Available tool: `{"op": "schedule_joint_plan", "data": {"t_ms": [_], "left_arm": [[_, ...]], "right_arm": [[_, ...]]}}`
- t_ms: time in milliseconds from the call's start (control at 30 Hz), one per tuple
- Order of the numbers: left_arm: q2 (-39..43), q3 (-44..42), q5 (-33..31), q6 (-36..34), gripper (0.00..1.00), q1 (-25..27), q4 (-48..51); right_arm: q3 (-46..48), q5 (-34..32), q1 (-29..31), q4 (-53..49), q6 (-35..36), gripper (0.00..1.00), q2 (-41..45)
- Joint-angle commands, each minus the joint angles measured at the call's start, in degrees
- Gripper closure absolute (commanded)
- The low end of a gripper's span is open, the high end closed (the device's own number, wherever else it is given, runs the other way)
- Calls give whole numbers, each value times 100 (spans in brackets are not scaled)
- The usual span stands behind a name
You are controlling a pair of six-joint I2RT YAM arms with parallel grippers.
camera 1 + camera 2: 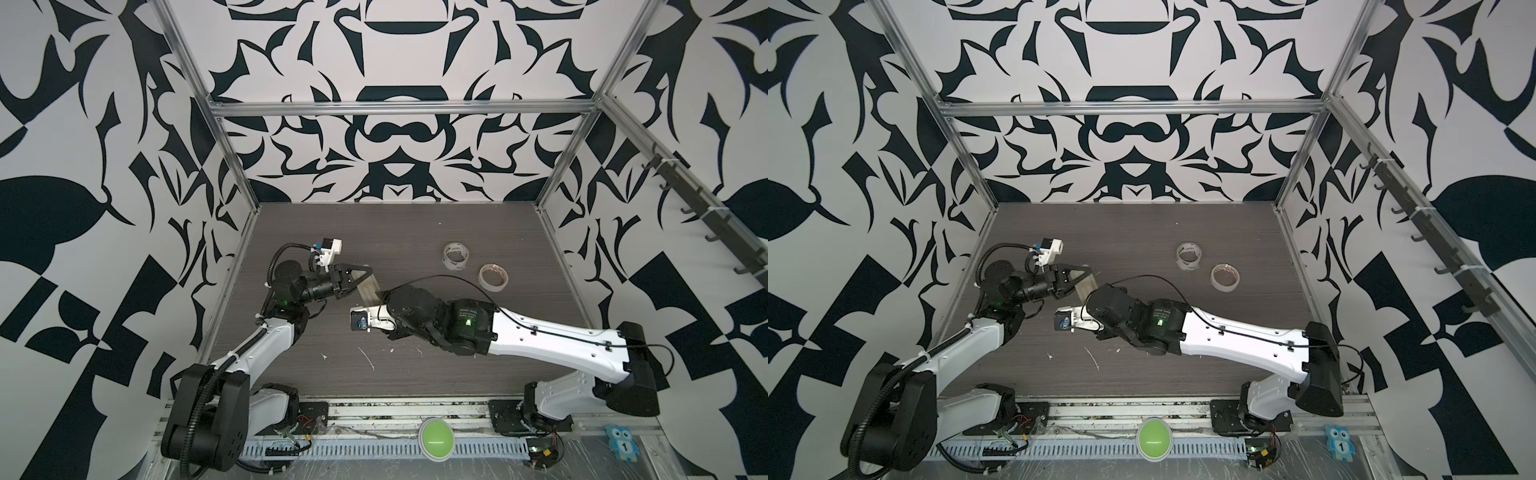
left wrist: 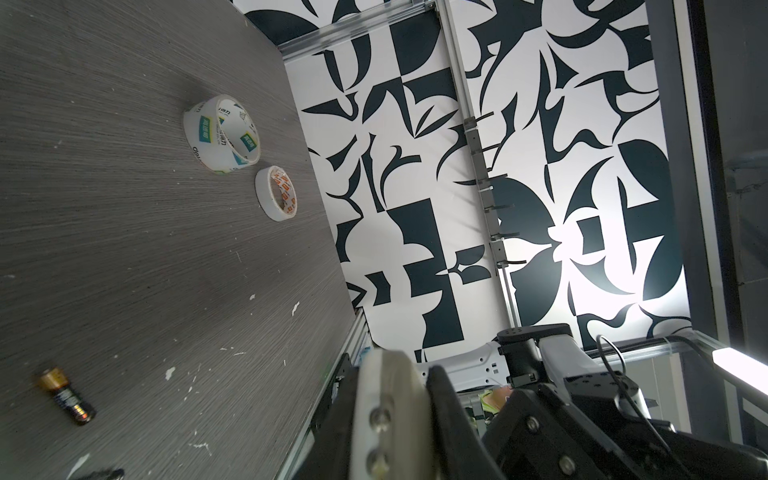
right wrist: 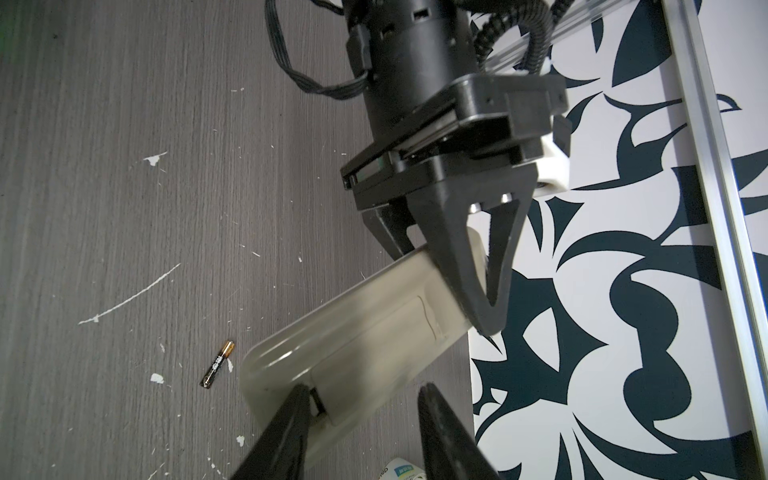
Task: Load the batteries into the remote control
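- Here, the left gripper (image 1: pixel 363 276) is pinched tight on one end of the remote control (image 1: pixel 368 289), holding it tilted over the left-centre of the table (image 1: pixel 415 232) in both top views.
- From the right wrist view we see the remote's pale back, with the outline of its cover panel, and the left gripper's black fingers clamped across its far end.
- The right gripper (image 3: pixel 365 390) stands with its jaws spread, and the remote's near end lies between them.
- One of its fingertips (image 3: pixel 305 395) touches the remote at a small dark notch by the panel's edge; the opposite fingertip looks just clear of the remote, though we cannot be sure from this angle.
- One of the batteries (image 3: pixel 218 364) lies flat on the table just beside the remote's rounded end, apart from both grippers; the left wrist view shows it too (image 2: pixel 68 395).
- Two tape rolls (image 1: pixel 456 255) (image 1: pixel 492 276) lie near each other on the far right part of the table, well apart from the arms.
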State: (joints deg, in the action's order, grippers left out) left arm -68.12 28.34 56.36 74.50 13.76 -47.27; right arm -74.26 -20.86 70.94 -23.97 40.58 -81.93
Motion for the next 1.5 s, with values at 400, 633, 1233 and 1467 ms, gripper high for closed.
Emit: {"op": "schedule_joint_plan", "data": {"t_ms": [400, 633, 1233, 1467], "left_arm": [[84, 102, 376, 108, 100, 83, -108], [118, 102, 363, 65, 100, 76, -20], [63, 48, 634, -108, 100, 83, 64], [92, 31, 691, -122, 100, 82, 154]], "right_arm": [[96, -482, -53, 710, -9, 54, 133], [159, -456, -54, 818, 11, 54, 237], [-8, 846, -53, -187, -621, 50, 526], [-76, 874, -53, -311, -586, 50, 395]]}}
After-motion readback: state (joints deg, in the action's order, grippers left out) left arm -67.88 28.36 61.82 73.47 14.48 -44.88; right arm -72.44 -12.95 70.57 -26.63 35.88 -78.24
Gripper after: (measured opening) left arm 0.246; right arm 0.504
